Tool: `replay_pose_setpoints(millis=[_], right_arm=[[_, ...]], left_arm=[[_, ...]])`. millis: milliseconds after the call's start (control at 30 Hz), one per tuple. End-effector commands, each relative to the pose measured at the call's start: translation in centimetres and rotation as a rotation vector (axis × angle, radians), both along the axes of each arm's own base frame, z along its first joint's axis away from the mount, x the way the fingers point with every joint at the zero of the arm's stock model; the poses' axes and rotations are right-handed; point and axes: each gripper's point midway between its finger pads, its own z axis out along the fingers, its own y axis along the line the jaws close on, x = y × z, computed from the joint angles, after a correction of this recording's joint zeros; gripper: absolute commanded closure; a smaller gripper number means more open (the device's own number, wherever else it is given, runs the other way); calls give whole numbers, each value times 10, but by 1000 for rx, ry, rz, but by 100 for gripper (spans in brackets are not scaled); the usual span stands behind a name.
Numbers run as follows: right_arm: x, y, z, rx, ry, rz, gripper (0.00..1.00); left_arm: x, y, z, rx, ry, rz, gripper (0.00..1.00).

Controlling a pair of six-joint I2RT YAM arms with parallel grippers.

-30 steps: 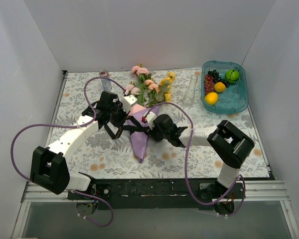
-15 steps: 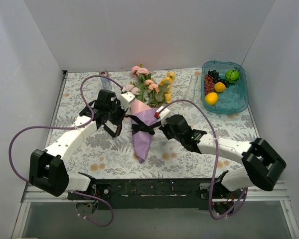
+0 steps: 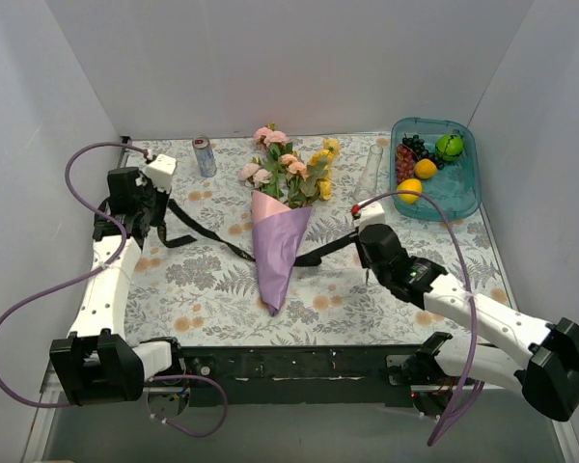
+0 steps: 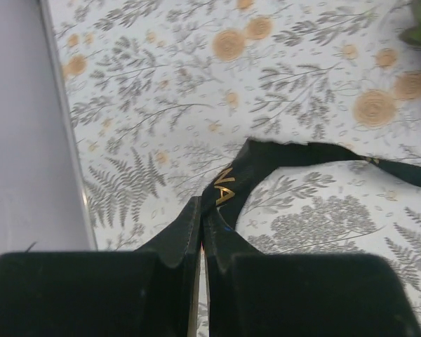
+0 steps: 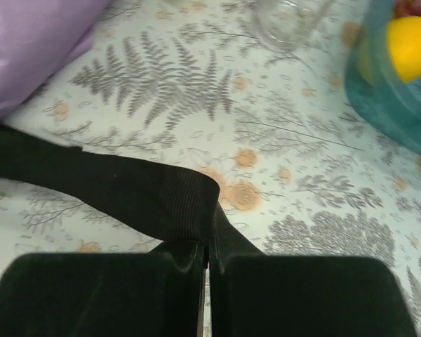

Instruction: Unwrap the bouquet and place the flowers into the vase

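The bouquet [image 3: 278, 236] lies flat on the patterned surface [image 3: 203, 289], between the two hands. Its long axis runs near to far: the pointed tip of the purple paper sheet [image 3: 275, 265] faces the arm bases, and the flowers [image 3: 291, 169], pink and yellow on leafy green stems, fan out at the far end. The black ribbon [image 3: 207, 234] is untied and stretched to both sides of the bouquet; none of it crosses the paper's upper face. The left hand [image 4: 200, 223], well left of the bouquet, is clamped on one ribbon end, at the gold lettering. The right hand [image 5: 207, 246], just right of the bouquet and the nearer of the two, is clamped on the other end. The vase [image 3: 370, 174] stands upright to the right of the bouquet's bloom end. In judgement, the ribbon must be released before the paper is opened.
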Motion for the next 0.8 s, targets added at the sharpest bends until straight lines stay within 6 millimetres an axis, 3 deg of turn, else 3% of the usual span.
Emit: replay_pose_setpoints(millis=[0,133,200,233,267,333,367,467,567,600,733,767], right_arm=[[6,-60,22,48,-36,-261,99],[9,-102,33,60,-53,-412,99],[7,-116,31,46,-44,-463,94],[7,-119,30,42,-41,-470,83],[7,-121,27,36,-31,-480,59],[4,-127,23,14,-8,-513,43],[7,-127,25,24,-3,-539,30],[8,-131,35,11,3,-573,14],[10,-134,55,7,-31,-572,12],[14,-130,70,33,-57,-558,11],[22,-98,100,100,-85,-421,7],[20,-75,99,60,-82,-337,7]], left_arm=[[-12,28,6,21,-13,14,100],[-24,60,-7,27,38,61,100],[-30,64,-16,19,72,56,98],[-34,66,-22,17,93,55,85],[-39,64,-28,16,119,41,59],[-41,61,-28,6,121,30,13],[-40,60,-24,-6,111,38,5],[-35,53,-7,-41,83,16,2],[-31,36,4,-120,87,-46,2],[-25,30,20,-144,57,-70,2],[-13,-13,41,-318,77,-193,2],[-11,-23,43,-352,85,-216,2]])
